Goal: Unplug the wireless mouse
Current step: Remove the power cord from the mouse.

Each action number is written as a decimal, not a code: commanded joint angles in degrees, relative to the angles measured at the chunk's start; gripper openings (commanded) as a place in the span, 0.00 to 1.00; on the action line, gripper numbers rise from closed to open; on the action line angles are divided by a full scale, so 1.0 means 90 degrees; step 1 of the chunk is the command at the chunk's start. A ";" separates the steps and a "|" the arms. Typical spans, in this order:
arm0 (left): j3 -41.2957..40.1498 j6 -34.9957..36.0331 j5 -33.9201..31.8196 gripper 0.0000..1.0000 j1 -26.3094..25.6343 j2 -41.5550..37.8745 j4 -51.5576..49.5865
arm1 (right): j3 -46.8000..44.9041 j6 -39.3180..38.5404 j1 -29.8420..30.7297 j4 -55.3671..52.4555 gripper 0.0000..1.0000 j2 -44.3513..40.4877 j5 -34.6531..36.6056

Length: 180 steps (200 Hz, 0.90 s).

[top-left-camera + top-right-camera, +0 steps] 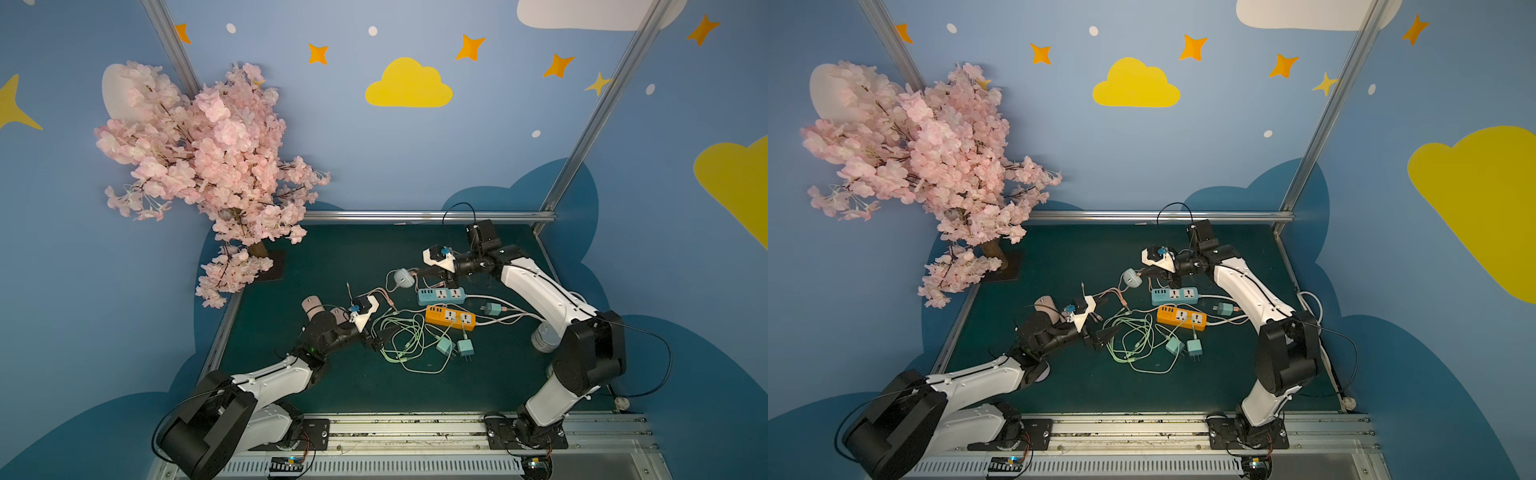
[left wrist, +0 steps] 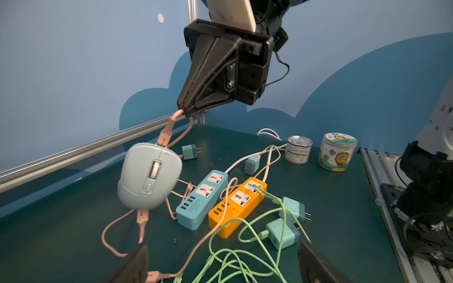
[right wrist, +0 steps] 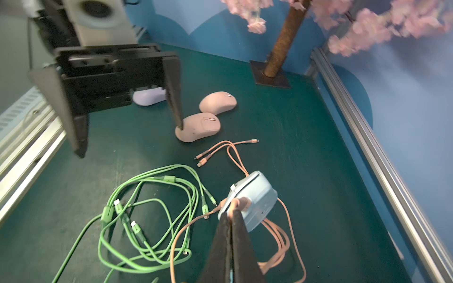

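Fingers of right gripper [image 2: 183, 111]: pressed together on the pink cable [image 2: 171, 122] just above its plug [image 2: 163, 138].
Fingers of left gripper [image 3: 130, 140]: spread wide, empty, above the green cables [image 3: 169, 178].
Pale blue wireless mouse [image 2: 149, 176]: tipped nose-up beside the blue power strip [image 2: 196, 208], plug seated in its front end.

Mouse [image 1: 402, 278] behind two side-by-side power strips [image 1: 441, 296], cable tangle [image 1: 405, 345] before them, tree [image 1: 216, 158] far left.
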 commanded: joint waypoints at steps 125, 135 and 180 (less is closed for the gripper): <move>0.0369 0.0445 0.0759 0.94 -0.0494 0.0109 -0.0594 | 0.1997 -0.4960 0.0618 -0.5297 0.00 0.0849 -0.0916; 0.0426 0.0406 0.0817 0.94 -0.0489 0.0131 -0.0613 | 0.2013 -0.4853 0.0739 -0.5297 0.00 0.0827 -0.0722; 0.0575 0.0355 0.0912 0.94 -0.0488 0.0081 -0.0829 | 0.2060 -0.4717 0.0951 -0.5303 0.00 0.0827 -0.0644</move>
